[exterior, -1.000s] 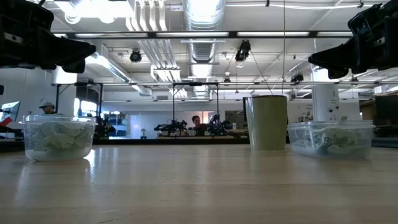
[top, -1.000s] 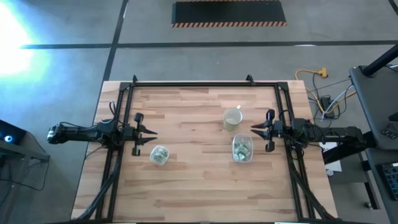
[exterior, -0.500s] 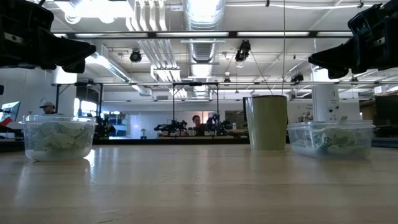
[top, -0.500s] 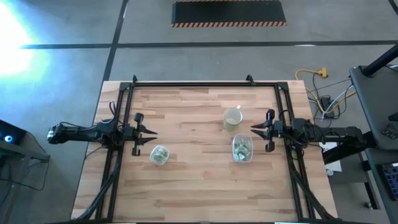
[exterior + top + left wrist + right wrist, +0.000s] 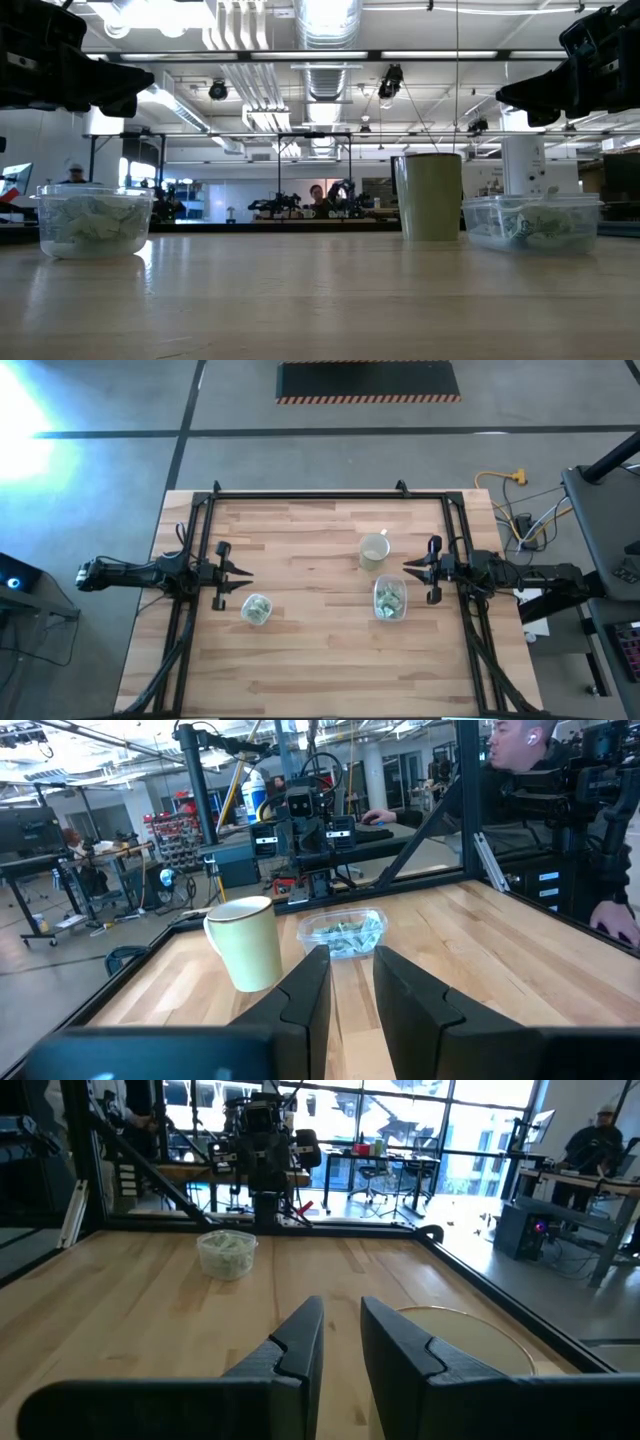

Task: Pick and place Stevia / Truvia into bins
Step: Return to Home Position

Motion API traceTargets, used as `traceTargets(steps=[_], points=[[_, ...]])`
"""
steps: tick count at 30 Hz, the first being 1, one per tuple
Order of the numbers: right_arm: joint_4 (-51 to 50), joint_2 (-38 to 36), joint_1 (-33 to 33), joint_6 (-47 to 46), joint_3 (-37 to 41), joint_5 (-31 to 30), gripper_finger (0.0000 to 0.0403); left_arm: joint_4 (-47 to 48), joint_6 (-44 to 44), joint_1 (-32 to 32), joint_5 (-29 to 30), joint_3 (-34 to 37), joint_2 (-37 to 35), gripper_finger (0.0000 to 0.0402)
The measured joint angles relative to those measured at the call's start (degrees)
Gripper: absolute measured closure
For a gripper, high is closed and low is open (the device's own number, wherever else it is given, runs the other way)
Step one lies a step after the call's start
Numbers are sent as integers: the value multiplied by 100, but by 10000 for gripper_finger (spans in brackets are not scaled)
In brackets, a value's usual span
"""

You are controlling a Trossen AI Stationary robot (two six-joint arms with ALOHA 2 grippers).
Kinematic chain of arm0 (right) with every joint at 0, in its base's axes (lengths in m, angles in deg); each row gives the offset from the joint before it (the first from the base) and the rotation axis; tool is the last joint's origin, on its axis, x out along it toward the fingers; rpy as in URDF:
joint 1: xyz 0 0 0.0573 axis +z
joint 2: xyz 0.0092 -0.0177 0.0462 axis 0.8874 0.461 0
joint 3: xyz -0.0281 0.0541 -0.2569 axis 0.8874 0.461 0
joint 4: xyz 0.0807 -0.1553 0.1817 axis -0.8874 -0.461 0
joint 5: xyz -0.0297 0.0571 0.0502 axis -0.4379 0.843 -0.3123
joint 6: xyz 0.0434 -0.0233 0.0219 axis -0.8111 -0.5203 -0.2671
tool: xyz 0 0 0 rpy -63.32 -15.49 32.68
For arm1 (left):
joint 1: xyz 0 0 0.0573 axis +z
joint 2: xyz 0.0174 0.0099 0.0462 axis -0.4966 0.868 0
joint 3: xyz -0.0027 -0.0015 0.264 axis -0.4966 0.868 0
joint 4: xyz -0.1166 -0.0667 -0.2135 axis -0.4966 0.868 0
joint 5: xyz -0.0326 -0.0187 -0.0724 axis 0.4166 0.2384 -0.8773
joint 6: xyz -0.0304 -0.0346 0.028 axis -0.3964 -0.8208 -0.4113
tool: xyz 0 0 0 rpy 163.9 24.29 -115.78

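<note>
L gripper (image 5: 243, 573): mine, mid-left of the top-down frame, over the table (image 5: 310, 660) by its left rail. Fingers (image 5: 305, 990) sit a narrow gap apart, nothing between them.
R gripper (image 5: 408, 567): mid-right of the same frame, pointing at my L one across the boards. Fingers (image 5: 300, 1335) also a slit apart, empty.
Round bin (image 5: 245, 610): lower left of centre, just below-right of my L fingertips, not touching.
Rect bin (image 5: 390, 618): right of centre, just below-left of my R fingertips, near the mug.
Stevia pkts (image 5: 92, 222): inside both bins — a heap in the round one at low-view left, a flatter layer in the rect one at low-view right.
Mug (image 5: 374, 549): cream, upright, just above the rect bin in the top-down frame; stands btw the two bins in the low view.
Height: both grippers hang higher than the bin rims — upper left & upper right corners of the low view.
Person (image 5: 510, 795): upper right of my L wrist view, beyond the table.
</note>
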Motion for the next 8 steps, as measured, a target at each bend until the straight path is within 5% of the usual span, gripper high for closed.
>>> traceTargets(steps=[8], points=[[0, 0, 0, -8, 0, 0, 342, 0, 0, 1, 1, 0, -2, 338]])
